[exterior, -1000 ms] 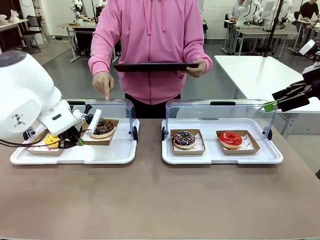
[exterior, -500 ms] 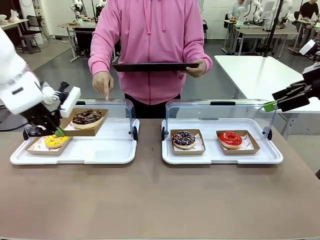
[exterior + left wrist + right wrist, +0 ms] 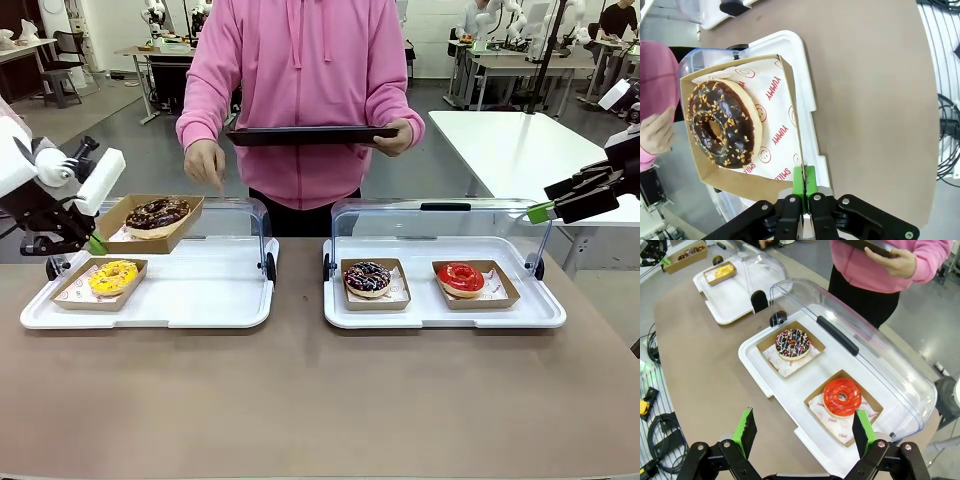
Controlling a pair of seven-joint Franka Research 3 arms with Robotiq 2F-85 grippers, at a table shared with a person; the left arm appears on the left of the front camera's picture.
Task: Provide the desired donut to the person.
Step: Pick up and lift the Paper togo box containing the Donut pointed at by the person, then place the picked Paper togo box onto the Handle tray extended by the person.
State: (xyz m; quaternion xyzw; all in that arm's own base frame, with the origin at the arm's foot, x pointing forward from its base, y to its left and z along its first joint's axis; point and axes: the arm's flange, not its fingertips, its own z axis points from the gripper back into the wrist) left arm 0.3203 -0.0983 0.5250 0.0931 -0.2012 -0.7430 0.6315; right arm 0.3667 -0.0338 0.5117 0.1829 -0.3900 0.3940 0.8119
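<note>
A chocolate donut with nut crumbs [image 3: 157, 212] lies in a brown paper tray [image 3: 186, 219] that hangs above the left white tray [image 3: 200, 300]. My left gripper [image 3: 96, 243] is shut on that paper tray's edge [image 3: 799, 165], its green pads [image 3: 798, 183] pinching the cardboard wall. The person [image 3: 300, 90] in a pink hoodie stands across the table, holding a black tray [image 3: 310, 133] in one hand, the other hand [image 3: 206, 165] pointing down. My right gripper [image 3: 541, 211] hovers open at the far right, above the right white tray [image 3: 790, 395].
A yellow donut [image 3: 113, 276] in its paper tray stays on the left white tray. The right white tray holds a sprinkled chocolate donut [image 3: 368, 277] and a red donut [image 3: 460, 277]. Both trays have raised clear lids [image 3: 440, 225]. The near table surface is bare brown.
My left gripper has lifted the chocolate donut's paper tray up off the left white tray and drawn it leftward. The right arm and the person have stayed still.
</note>
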